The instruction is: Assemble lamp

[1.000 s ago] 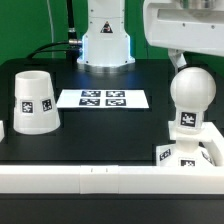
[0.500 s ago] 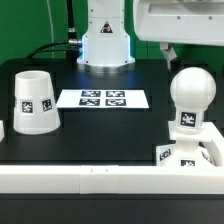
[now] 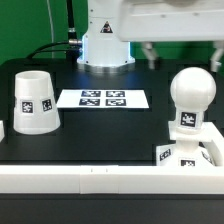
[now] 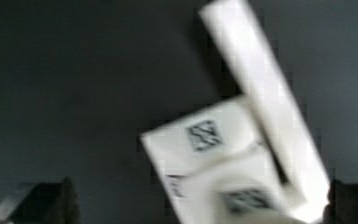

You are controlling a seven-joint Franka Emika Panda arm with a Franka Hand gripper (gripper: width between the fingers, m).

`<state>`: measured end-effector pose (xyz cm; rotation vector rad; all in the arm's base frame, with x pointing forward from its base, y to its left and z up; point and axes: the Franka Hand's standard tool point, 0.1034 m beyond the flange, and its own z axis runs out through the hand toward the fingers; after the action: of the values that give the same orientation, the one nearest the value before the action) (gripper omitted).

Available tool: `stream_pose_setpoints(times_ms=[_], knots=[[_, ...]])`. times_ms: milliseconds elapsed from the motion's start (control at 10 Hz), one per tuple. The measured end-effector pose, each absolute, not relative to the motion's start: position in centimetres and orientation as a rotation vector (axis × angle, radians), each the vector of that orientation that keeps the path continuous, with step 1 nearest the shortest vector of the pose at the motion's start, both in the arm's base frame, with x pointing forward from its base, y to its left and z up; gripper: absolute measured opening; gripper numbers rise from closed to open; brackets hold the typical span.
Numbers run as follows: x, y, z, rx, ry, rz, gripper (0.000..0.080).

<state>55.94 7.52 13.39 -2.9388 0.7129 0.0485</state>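
The round-headed bulb (image 3: 190, 98) stands upright in the low square base (image 3: 178, 156) at the exterior view's right, against the white rail. The tapered shade (image 3: 33, 102) stands on the table at the exterior view's left. My gripper (image 3: 183, 52) hangs above the bulb, open and empty, with its fingers (image 3: 148, 52) spread wide and clear of the bulb's head. In the blurred wrist view the tagged base (image 4: 208, 150) lies below, between my dark fingertips (image 4: 43, 200), with nothing held.
The marker board (image 3: 102, 98) lies flat at the middle back of the table. The long white rail (image 3: 90, 180) runs along the front edge and also shows in the wrist view (image 4: 265, 90). The robot's pedestal (image 3: 105, 45) stands at the back.
My gripper has shifted toward the exterior view's left. The bulb stays upright in the base.
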Motion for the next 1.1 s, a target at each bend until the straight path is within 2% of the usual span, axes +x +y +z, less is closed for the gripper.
stream_pose_setpoints(times_ms=[200,300,400,900,1100], knots=[[52.8,2.7,13.3,-2.989,0.500,0.032,0.0699],[51.9,-0.2,13.0,-2.999,0.474,0.029,0.0699],[51.8,-1.6,12.8,-2.997,0.500,0.032,0.0699],[51.4,-1.5,12.7,-3.017,0.408,0.038,0.0699],[48.9,-3.7,13.4,-3.081,0.098,0.059,0.0699]])
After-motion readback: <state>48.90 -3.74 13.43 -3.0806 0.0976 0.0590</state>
